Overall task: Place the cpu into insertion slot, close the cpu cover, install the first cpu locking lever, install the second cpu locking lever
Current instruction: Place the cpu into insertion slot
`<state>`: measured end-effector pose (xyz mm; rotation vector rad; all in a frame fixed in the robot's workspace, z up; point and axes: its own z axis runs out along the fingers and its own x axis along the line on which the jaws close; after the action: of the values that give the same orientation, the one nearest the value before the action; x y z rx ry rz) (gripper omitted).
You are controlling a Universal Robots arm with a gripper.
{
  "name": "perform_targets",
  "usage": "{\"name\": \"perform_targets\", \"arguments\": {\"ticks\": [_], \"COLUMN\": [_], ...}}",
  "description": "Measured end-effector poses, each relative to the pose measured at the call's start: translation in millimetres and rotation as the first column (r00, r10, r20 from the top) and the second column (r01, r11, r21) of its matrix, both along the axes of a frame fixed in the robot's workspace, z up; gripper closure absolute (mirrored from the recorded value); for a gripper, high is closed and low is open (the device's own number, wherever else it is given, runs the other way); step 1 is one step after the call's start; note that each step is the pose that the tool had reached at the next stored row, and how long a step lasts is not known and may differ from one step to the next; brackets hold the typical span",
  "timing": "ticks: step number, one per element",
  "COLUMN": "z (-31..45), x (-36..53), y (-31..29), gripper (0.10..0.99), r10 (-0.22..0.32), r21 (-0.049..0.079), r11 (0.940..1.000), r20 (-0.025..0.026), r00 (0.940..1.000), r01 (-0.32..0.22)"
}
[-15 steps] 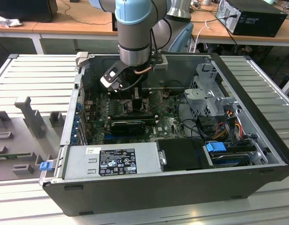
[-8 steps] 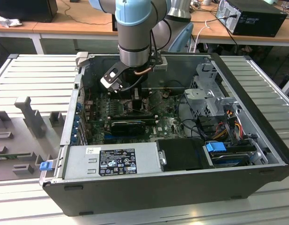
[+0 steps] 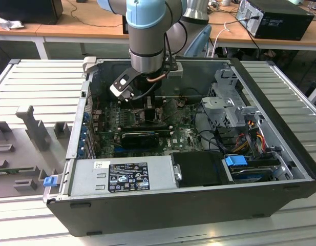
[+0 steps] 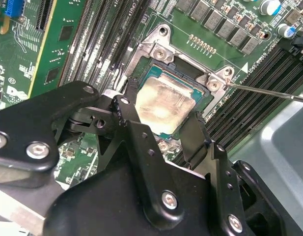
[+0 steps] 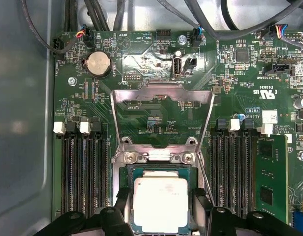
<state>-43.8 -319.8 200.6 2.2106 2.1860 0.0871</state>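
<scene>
Step 1 looked nearly done: the chip (image 5: 160, 204) lay flat in the socket (image 5: 160, 170), the gripper (image 4: 160, 118) straddling it, its jaws spread open, not pinching. The cover (image 5: 162, 90) stood raised open; closing it would likely need the gripper clear of the chip.

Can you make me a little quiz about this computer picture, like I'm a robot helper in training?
1. True or false: the cpu lies in the insertion slot.
2. The cpu cover is: A) shut over the cpu, B) swung open, C) lying outside the case.
3. Fill in: the gripper is nearest to the ____.
Key: 1 true; 2 B; 3 cpu.
</scene>
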Motion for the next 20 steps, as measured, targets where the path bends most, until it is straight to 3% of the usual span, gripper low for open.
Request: {"name": "perform_targets", "arguments": {"ticks": [7,13,15,20], "z": [-1.1,-0.7,1.0,13.2], "x": [1.5,1.5,1.5,1.5], "y": [3.8,3.4,2.8,2.8], "gripper": [0.478,0.478,0.478,0.478], "r10": [0.000,0.000,0.000,0.000], "r21": [0.004,0.004,0.003,0.003], "r11": [1.0000,1.0000,1.0000,1.0000], "r20": [0.0000,-0.0001,-0.0001,-0.0001], "r00": [1.0000,1.0000,1.0000,1.0000], "r01": [0.000,0.000,0.000,0.000]}}
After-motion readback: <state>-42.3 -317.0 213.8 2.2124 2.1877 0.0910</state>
